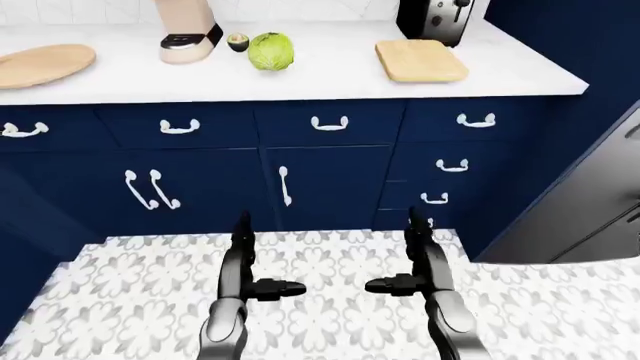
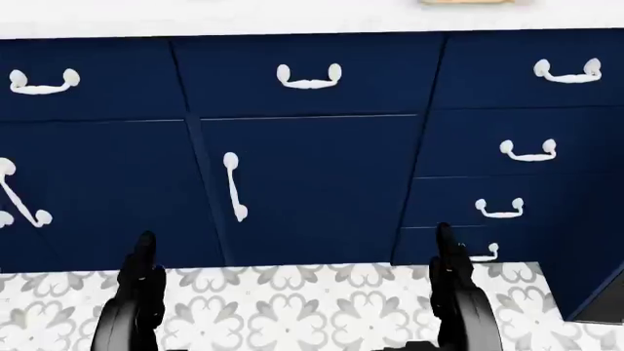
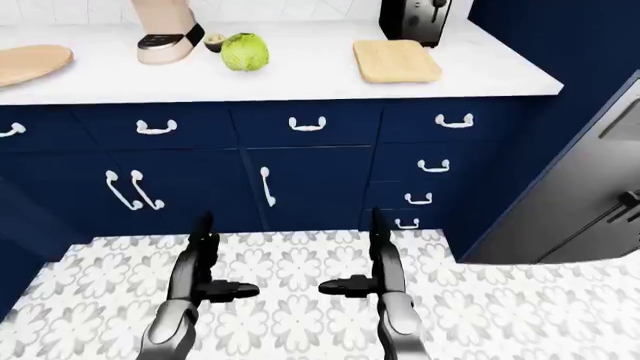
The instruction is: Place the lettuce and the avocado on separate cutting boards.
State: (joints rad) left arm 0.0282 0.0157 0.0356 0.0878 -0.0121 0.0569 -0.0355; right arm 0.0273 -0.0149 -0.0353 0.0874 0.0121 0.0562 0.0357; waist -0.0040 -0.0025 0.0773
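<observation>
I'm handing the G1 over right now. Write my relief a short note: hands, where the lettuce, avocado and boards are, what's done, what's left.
Left hand and right hand: both open, empty, held low over the patterned floor, short of the counter.
Lettuce: on the counter, between the two boards. Avocado: just left of it, beside the blender base.
Round cutting board: far left of the left-eye view, bare. Square cutting board: right, by the toaster, bare.
Done: nothing placed yet.
Left: step up to the counter, put the lettuce on one board and the avocado on the other.
</observation>
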